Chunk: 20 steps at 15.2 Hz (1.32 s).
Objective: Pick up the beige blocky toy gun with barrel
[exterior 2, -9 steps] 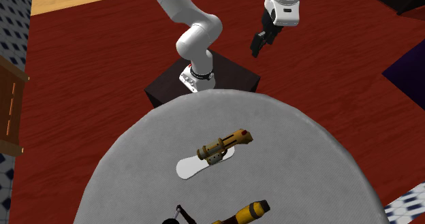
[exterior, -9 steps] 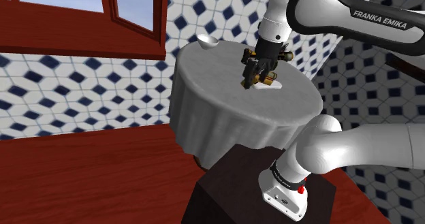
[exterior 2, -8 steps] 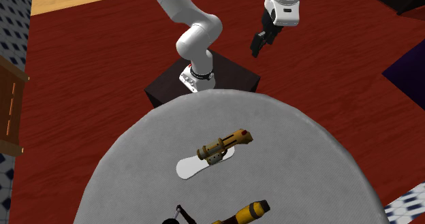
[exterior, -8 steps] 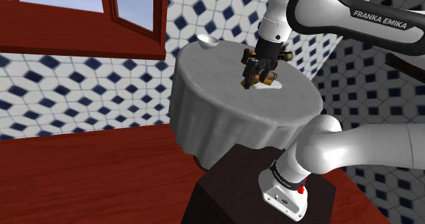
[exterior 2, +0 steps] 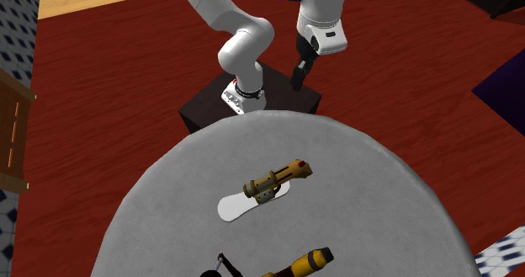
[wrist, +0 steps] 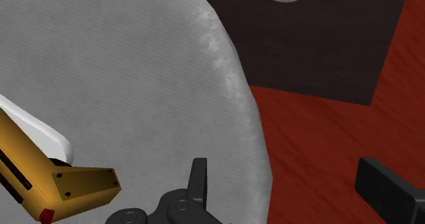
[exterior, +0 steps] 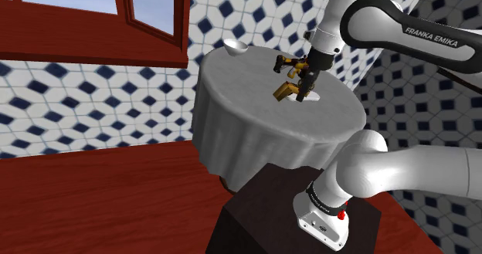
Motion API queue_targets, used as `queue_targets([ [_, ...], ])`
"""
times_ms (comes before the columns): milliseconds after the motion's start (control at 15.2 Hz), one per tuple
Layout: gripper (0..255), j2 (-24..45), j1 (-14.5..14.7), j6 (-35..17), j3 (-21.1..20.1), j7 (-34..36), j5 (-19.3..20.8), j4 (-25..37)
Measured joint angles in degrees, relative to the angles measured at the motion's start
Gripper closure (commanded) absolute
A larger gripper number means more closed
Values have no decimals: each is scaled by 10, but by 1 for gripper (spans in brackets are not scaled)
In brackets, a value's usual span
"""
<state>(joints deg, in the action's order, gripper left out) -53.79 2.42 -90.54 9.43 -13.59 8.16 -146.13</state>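
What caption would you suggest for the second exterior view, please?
Open gripper hangs apart from the tan toy gun, which lies across a white flat piece on the round grey table.

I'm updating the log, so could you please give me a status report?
Claw open, empty, above table edge. Toy gun untouched on white flat piece. Yellow toy beyond it, not blocking.

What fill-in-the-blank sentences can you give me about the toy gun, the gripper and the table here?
1. The tan blocky toy gun with a barrel lies on a flat ___ board.
2. The black two-finger gripper is ___, clasping nothing.
3. The grey-clothed table has a ___ top.

Missing words: white; open; round.
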Motion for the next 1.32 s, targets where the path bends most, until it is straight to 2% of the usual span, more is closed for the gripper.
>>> queue_targets([
  [396,0,12,16,-43,127,-204,93,-1],
  [660,0,49,41,-81,214,-337,140,24],
  [990,0,126,105,-132,330,-503,169,88],
  [1320,0,213,204,-183,456,-668,158,161],
])
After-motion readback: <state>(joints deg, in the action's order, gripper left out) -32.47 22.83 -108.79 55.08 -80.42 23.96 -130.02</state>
